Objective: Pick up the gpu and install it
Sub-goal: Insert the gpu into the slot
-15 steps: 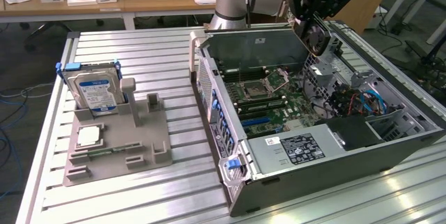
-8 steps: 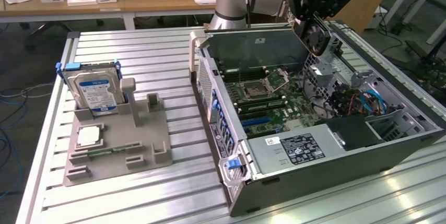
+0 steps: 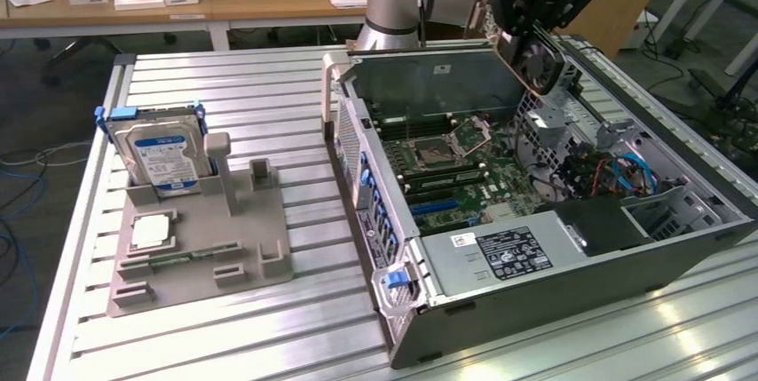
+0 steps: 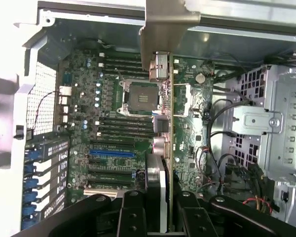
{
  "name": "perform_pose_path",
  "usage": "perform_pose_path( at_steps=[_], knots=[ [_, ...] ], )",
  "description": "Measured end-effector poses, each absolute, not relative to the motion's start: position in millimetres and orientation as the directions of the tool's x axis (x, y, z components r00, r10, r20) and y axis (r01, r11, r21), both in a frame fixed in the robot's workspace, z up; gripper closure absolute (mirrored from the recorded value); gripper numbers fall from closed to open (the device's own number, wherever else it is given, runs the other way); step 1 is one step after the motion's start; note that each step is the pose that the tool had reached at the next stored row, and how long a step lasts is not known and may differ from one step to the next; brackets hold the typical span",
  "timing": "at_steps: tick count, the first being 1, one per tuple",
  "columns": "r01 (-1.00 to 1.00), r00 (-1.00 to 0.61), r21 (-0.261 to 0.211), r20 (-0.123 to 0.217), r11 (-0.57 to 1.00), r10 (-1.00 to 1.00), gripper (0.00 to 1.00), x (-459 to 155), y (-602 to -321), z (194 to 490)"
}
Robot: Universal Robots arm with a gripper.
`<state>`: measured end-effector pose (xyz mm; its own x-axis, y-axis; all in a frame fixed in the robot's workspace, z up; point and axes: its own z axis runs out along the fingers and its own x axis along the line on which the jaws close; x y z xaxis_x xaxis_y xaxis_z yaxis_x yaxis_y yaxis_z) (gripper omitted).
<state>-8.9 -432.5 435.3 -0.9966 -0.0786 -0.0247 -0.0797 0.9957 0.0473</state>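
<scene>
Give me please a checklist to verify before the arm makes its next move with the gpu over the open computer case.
1. Grip: the end effector is clamped on the gpu: ok.
2. Height: the gpu hangs above the computer case, not seated in any slot: ok.
3. The blue slot on the motherboard is empty: ok.
4. Card edge lined up with that slot: cannot tell.
5. Loose cables beside the motherboard clear of the card: cannot tell.
6. The hard drive stands on the grey holder, outside the case: ok.
</scene>
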Motion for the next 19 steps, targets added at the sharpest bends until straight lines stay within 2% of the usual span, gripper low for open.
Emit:
perform_pose_path(
  at_steps=[19],
  knots=[
    [-0.269, -0.963, 0.047, -0.025, 0.962, -0.268, 0.72, -8.9, -432.6, 435.2]
  ],
)
